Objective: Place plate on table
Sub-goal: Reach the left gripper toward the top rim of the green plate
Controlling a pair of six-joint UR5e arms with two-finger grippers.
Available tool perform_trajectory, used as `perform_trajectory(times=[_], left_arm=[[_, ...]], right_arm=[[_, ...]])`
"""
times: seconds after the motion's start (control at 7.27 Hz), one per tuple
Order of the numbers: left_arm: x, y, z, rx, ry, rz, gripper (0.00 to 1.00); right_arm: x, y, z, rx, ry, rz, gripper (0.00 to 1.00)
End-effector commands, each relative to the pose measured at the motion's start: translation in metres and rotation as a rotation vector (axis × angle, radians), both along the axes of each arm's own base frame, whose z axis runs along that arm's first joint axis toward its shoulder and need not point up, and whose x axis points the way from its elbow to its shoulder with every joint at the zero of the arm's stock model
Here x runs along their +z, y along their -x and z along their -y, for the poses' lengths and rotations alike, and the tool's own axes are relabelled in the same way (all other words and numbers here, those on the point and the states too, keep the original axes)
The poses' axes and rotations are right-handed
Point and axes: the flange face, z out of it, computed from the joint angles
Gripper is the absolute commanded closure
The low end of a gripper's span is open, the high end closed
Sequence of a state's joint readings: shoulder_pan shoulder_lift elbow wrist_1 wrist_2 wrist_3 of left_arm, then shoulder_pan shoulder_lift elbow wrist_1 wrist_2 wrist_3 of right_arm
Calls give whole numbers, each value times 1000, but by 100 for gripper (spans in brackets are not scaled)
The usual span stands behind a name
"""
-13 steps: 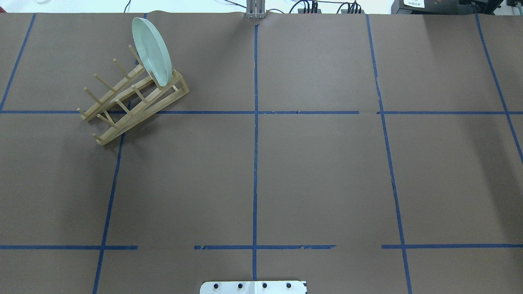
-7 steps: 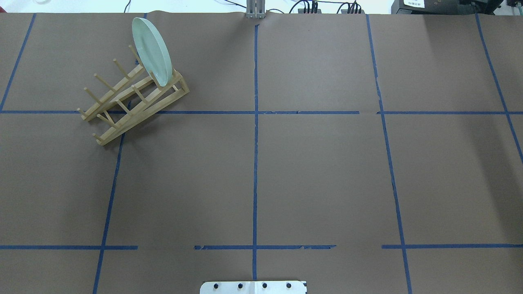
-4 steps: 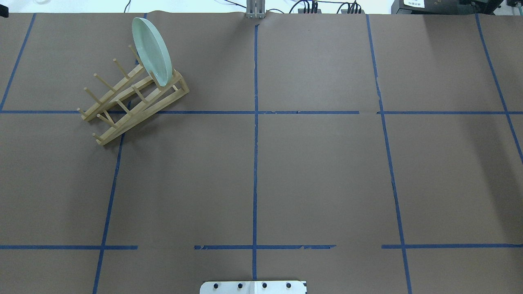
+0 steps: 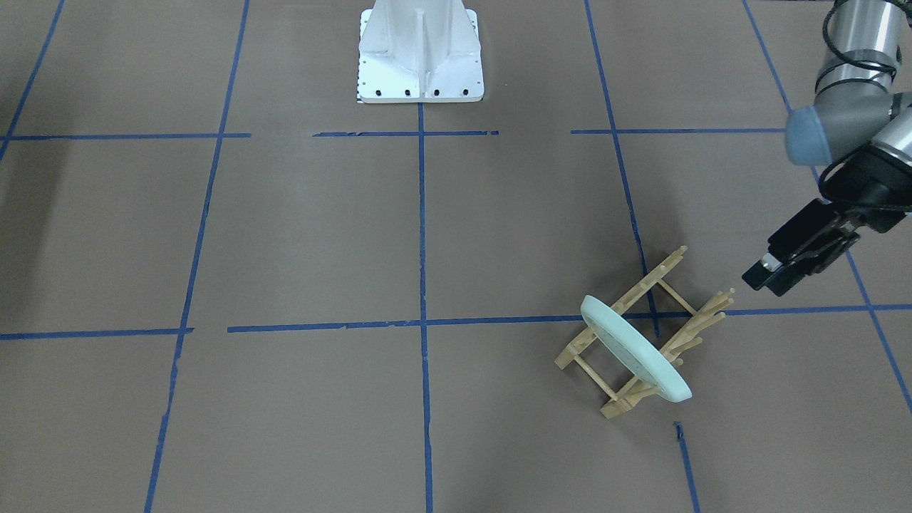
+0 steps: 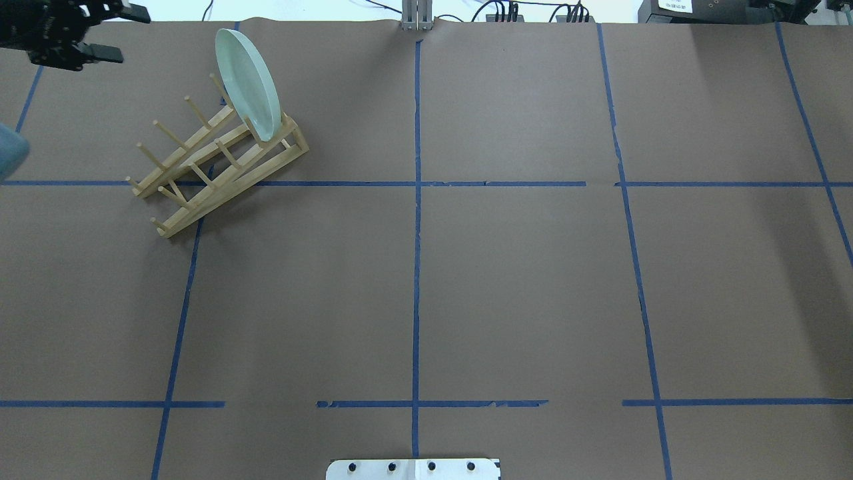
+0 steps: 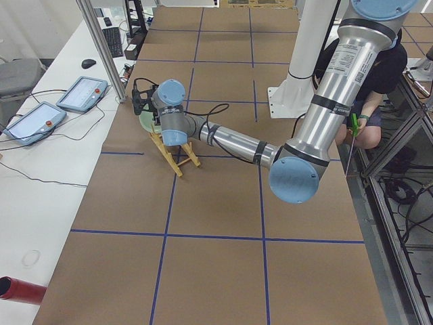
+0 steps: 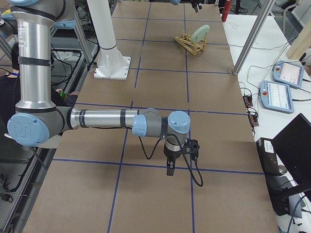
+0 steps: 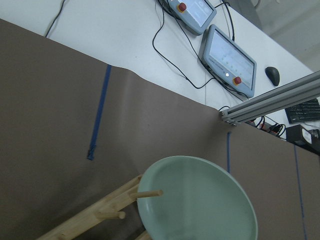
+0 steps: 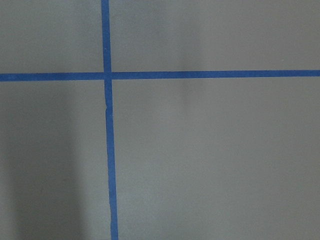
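- The left gripper (image 5: 122,32) hangs over the far left corner of the table (image 5: 520,287), fingers spread and holding nothing. If it comes in askew, I'd guess a fingertip could catch a peg and shove or tip the wooden rack (image 5: 220,160), which looks light and unfastened.
- The plate (image 5: 248,83) stands on edge in the rack's end slot, close to the far edge toward that left corner. Glossy and thin-rimmed, it might slip from a pinch, or snag a peg if lifted at a slant.
- The right gripper (image 7: 169,167) points down near the right end; spread or pressed together, I cannot tell.
- Writing: a white label (image 5: 674,5) beyond the far right corner is too small to read.
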State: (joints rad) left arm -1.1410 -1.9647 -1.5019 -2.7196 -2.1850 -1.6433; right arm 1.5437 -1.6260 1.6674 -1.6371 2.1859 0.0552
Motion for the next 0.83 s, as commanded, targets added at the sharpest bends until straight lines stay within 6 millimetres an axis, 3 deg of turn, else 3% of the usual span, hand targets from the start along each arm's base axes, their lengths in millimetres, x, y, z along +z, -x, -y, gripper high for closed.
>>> perform_trajectory(times=[0.0,0.28,0.41,0.69], left_arm=[[-33,-67,-5,-80,71,-128,0],[-23,-102,-10,-124,72,-157,0],[-26,-106,-8,-129,88,-171,6],[-21,-108,-6,-130,94,-166,30]], right_arm=[[0,0,0,1,0,0,0],[0,0,0,1,0,0,0],[0,0,0,0,0,0,0],[0,0,0,1,0,0,0]])
